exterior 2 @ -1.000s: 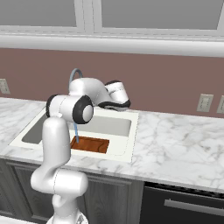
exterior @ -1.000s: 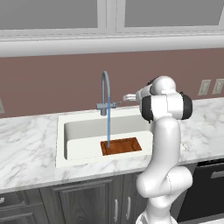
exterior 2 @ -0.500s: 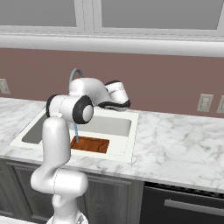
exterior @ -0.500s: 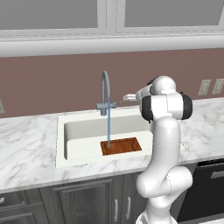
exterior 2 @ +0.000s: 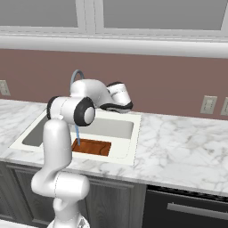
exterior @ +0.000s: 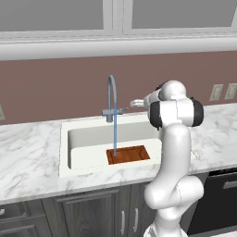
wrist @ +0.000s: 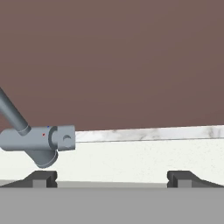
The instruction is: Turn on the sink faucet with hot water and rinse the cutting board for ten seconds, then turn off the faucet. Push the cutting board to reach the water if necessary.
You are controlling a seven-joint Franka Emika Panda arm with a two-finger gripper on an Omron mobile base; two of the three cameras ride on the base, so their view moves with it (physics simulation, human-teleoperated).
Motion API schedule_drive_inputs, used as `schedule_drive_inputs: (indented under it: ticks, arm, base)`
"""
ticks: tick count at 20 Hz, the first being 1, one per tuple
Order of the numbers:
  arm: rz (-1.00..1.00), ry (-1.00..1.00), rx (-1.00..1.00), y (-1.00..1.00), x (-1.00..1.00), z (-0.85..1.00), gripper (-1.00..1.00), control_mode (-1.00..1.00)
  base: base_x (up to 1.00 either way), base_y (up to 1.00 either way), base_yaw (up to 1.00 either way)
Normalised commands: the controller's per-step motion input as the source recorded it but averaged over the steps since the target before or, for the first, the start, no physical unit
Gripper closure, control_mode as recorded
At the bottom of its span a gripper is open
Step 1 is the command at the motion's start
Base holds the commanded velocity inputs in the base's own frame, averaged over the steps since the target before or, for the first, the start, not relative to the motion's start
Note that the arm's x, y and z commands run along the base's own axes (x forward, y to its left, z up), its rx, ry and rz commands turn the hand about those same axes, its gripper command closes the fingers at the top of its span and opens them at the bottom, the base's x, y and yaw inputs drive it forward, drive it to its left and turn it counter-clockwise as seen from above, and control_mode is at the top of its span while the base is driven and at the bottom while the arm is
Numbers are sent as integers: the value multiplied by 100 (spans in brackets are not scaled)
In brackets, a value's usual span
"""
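One thin blue stream of water [exterior: 114,134] is seen in the left base view, falling straight down from the sink faucet [exterior: 111,99] onto the left end of the cutting board [exterior: 128,154]. The board is laid flat on the floor of the sink [exterior: 65,152], near the front wall. The gripper [exterior: 134,102] is held out just to the right of the faucet's base, above the back rim, and nothing is held in it.

In the right base view, the cutting board [exterior 2: 92,147] is seen in the sink [exterior 2: 127,149] behind the white arm, with the water [exterior 2: 78,136] landing on it. The faucet [exterior 2: 76,76] is mostly hidden by the arm.

In the hand view, the faucet's grey base and handle [wrist: 39,142] are seen at the left. The two dark fingertips [wrist: 41,178] are spread wide apart, with nothing between them.
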Motion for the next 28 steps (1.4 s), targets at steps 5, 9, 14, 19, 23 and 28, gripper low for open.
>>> schedule_drive_inputs:
  ticks: [5, 9, 14, 19, 23, 28]
  arm:
    - [0, 0, 0, 0, 0, 0, -100, -100]
    - [0, 0, 0, 0, 1, -9, -100, -100]
    - [0, 0, 0, 0, 9, -16, -100, -100]
    - [0, 0, 0, 0, 13, -9, -100, -100]
    - [0, 1, 0, 0, 17, -3, -100, -100]
    - [0, 0, 0, 0, 21, 0, -100, -100]
  base:
    - [0, 0, 0]
    - [0, 0, 0]
    - [0, 0, 0]
    - [0, 0, 0]
    - [0, 0, 0]
    - [0, 0, 0]
